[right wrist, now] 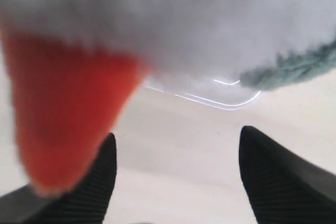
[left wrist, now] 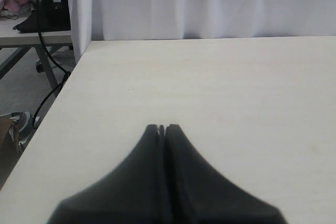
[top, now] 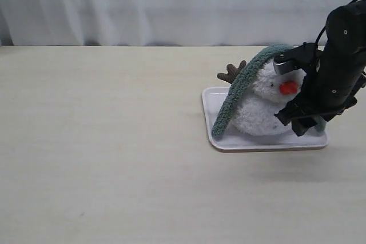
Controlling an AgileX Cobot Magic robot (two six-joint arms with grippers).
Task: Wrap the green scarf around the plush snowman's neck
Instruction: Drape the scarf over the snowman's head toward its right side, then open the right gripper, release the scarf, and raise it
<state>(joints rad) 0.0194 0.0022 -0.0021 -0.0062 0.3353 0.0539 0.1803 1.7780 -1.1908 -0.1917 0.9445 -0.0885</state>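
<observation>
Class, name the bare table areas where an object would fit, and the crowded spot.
Free: the table left of the tray and the strip in front. Crowded: the tray, with plush snowman, green scarf and right gripper.

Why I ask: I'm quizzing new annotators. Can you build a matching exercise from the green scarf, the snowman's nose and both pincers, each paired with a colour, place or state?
Things:
1. green scarf
2. nose
3. left pincer
4. right pincer

Descriptions:
A. open
B. draped over the plush snowman
C. orange-red
D. shut

Pairs: 1-B, 2-C, 3-D, 4-A
</observation>
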